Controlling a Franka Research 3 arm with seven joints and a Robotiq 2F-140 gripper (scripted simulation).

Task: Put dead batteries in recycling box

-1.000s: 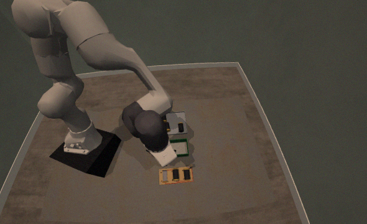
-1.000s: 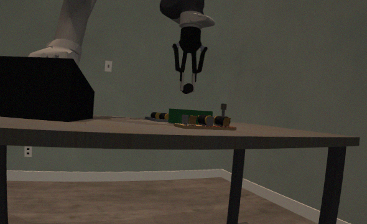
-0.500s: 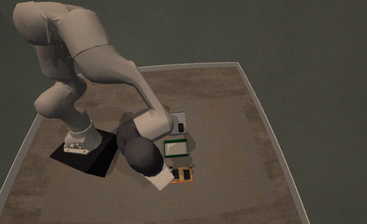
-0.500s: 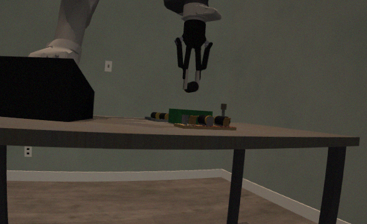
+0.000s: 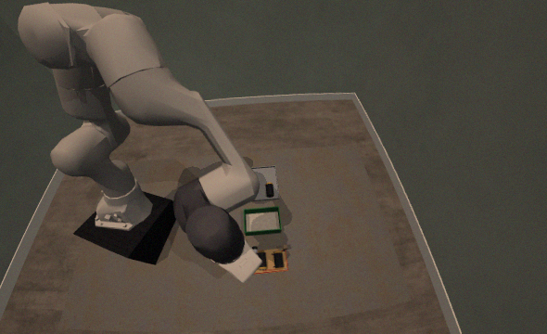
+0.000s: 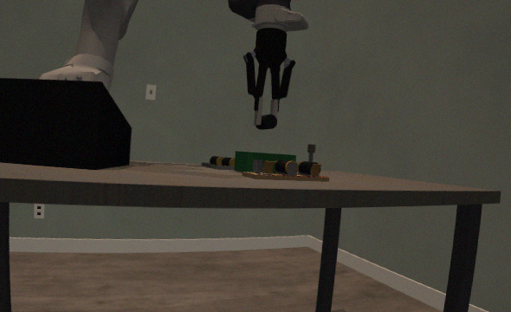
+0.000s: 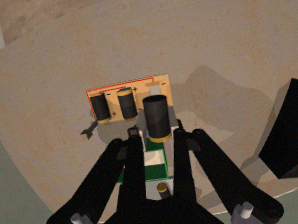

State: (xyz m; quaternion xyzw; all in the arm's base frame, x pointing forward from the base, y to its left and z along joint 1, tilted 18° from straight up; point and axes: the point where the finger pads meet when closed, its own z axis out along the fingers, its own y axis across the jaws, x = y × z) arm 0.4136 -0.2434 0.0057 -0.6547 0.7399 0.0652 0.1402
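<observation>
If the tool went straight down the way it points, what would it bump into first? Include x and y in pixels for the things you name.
Probably the flat orange battery board (image 5: 272, 268) (image 6: 255, 176) (image 7: 142, 86), touched first by the black battery (image 6: 266, 122) (image 7: 157, 116) it grips; depth is hard to judge.

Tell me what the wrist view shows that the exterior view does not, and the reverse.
Only the wrist view: the white inside floor of the green box, and the red line along the orange board's edge.

Only the exterior view: the dark table legs and a white wall plate.

Both: the black end effector shut on a black cylindrical battery, raised above the table; the green rectangular box; and the flat orange board, bearing two black-and-gold batteries.
</observation>
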